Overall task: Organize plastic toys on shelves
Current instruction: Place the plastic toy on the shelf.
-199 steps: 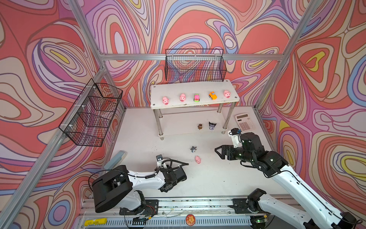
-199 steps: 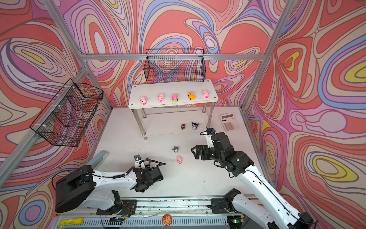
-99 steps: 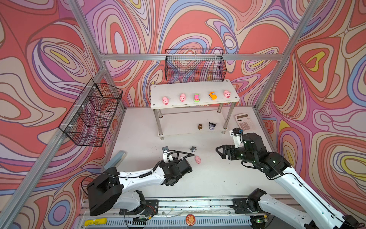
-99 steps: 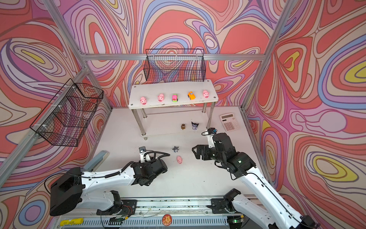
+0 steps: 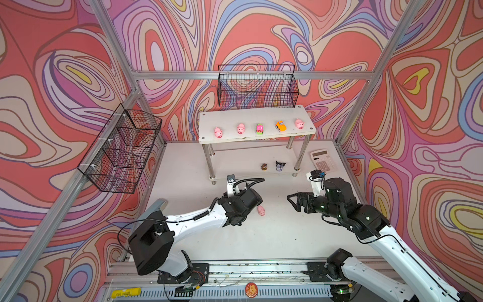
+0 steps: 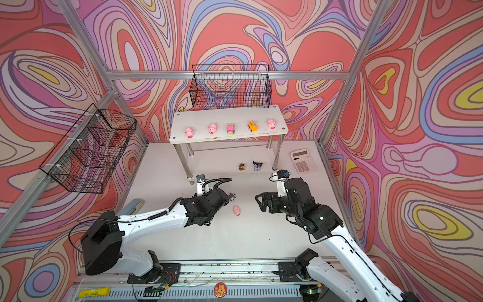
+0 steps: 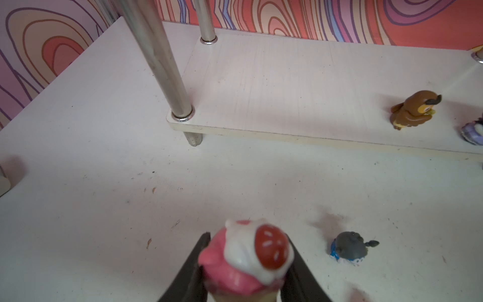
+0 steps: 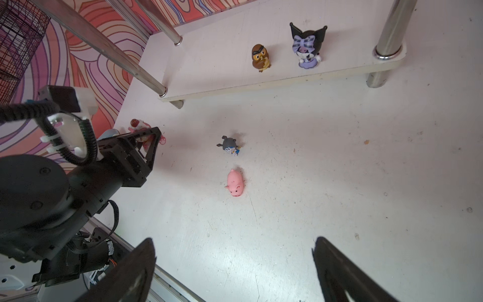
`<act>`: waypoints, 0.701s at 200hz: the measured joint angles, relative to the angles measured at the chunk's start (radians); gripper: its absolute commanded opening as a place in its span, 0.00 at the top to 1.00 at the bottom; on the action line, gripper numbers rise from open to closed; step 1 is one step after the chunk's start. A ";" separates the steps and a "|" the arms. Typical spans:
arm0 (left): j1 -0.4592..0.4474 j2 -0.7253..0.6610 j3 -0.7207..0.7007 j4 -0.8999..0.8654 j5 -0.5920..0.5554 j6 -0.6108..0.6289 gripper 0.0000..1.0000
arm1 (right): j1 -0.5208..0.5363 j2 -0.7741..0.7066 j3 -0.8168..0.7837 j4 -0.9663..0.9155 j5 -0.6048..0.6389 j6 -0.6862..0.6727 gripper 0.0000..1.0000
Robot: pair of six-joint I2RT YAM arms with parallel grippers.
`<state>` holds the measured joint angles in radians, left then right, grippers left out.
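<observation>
Left wrist view showed my left pincer [image 7: 247,243] clenched on the pink bear [image 7: 243,258], over the desk [image 7: 91,183] and near the lower board of the shelves [image 7: 287,86]. On that board the brown figurine [image 7: 413,109] stood beside the dark horned figurine [image 8: 307,48]. The grey figurine [image 7: 350,248] and a pink pig [image 8: 235,185] lay on the desk. My right pincer [image 8: 234,241] hung released, grasping nothing. Three more pigs [image 5: 241,128], the pink-green car [image 5: 259,129] and the orange car [image 5: 280,126] lined the top board. The calculator [image 5: 323,160] had keys too small to read.
</observation>
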<state>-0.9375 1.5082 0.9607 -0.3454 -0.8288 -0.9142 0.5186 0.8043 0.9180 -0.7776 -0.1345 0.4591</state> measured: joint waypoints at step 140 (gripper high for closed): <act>0.159 0.312 0.243 0.231 0.186 0.233 0.70 | 0.000 -0.006 -0.010 -0.054 0.053 0.026 0.02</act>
<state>-0.7788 1.8202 1.2037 -0.1146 -0.6430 -0.6807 0.5186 0.7986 0.9077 -0.8314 -0.0811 0.4847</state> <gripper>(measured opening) 0.408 0.984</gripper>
